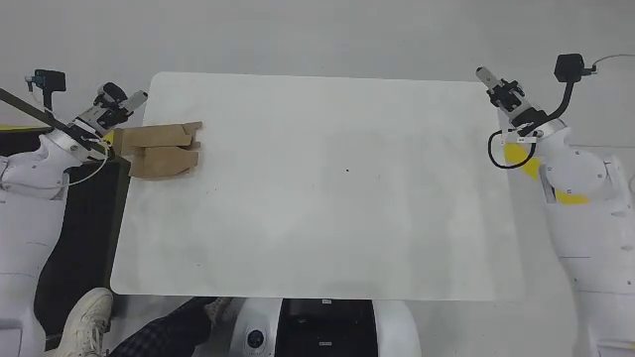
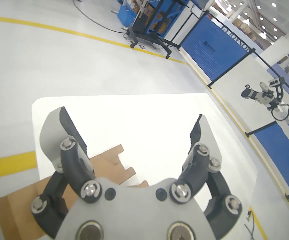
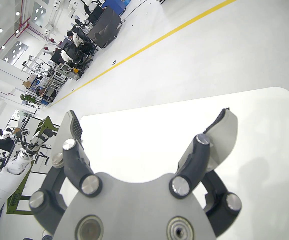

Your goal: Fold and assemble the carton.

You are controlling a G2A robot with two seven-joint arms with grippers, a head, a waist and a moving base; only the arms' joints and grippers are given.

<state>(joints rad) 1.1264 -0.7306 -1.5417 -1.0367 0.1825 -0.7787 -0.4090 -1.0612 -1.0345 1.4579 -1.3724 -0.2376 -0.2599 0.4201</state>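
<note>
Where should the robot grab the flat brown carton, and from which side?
Probably the end of the carton that overhangs the table edge, with the open left gripper coming in from outside that edge. It lies flat, so only the overhang leaves room for a finger underneath.

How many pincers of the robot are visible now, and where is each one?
2. The left pincer, open, is at the far left corner of the table, near the flat carton. The right pincer, open, is by the far right corner, holding nothing.
</note>
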